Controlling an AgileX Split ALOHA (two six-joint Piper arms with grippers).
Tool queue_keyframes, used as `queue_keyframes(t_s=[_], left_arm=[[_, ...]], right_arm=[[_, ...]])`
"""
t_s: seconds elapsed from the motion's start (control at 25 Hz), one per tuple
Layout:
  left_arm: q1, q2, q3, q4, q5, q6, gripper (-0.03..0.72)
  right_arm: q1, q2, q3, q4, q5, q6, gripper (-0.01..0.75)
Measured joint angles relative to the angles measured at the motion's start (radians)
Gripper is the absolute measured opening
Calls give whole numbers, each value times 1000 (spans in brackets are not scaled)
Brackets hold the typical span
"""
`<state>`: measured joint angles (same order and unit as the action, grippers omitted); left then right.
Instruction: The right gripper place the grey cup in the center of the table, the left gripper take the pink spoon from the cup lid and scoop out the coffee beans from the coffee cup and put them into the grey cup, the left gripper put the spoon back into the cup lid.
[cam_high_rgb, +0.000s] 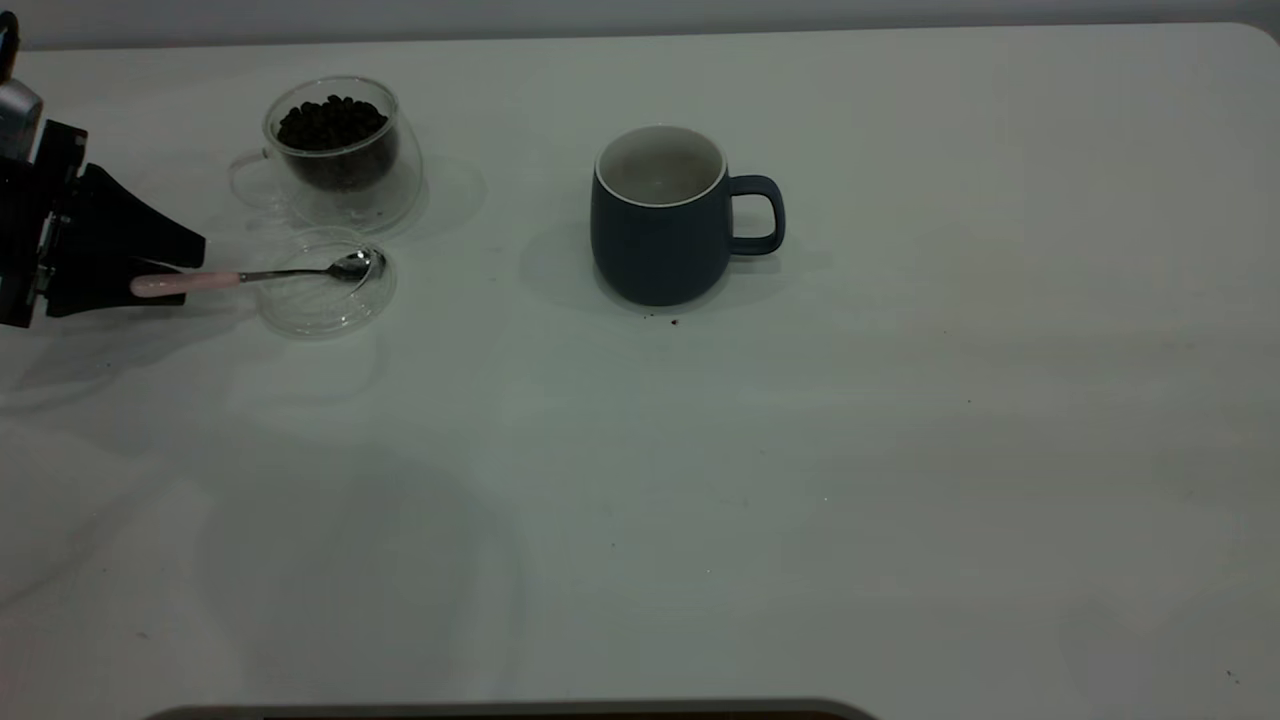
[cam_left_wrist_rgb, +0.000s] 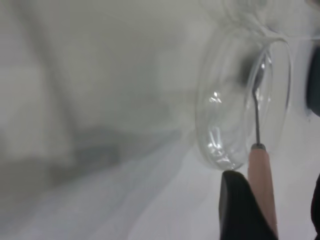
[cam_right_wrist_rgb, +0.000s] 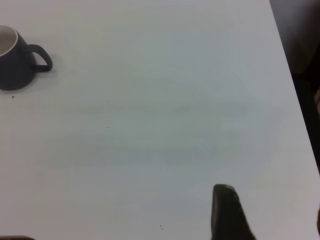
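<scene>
Spoon work is the step in hand: the pink spoon (cam_high_rgb: 255, 276) is lying at the left of the frame with its metal bowl resting in the cup lid (cam_high_rgb: 325, 283) and its pale handle sticking out toward the left edge. The left gripper (cam_high_rgb: 150, 270) is sitting around that handle end, fingers (cam_left_wrist_rgb: 240, 210) flanking it on either side; they are opening, not pinching it. Just above the lid, the coffee cup (cam_high_rgb: 340, 150) is standing full of coffee beans (cam_high_rgb: 330, 122). The grey cup (cam_high_rgb: 668, 215) is standing upright near the upper middle of the table (cam_high_rgb: 700, 480), handle pointing right, apparently empty. To do this well, the grip should be opening clear of the handle and backing away, so the lid is not dragged. The right gripper (cam_right_wrist_rgb: 270, 220) is hanging over bare table well right of the mug; only one fingertip shows, so its state is unclear.
</scene>
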<state>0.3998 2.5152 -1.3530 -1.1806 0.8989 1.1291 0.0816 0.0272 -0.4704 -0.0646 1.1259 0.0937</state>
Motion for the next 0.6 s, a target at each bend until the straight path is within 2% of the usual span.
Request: queue_keyframes(t_s=[0.4, 0.6], left_arm=[[7, -56, -76, 5, -2, -46, 420], [7, -132, -80, 63, 48, -94, 420]], right_arm=[[0, 0, 0, 0, 0, 0, 455], [0, 0, 0, 0, 0, 0, 455]])
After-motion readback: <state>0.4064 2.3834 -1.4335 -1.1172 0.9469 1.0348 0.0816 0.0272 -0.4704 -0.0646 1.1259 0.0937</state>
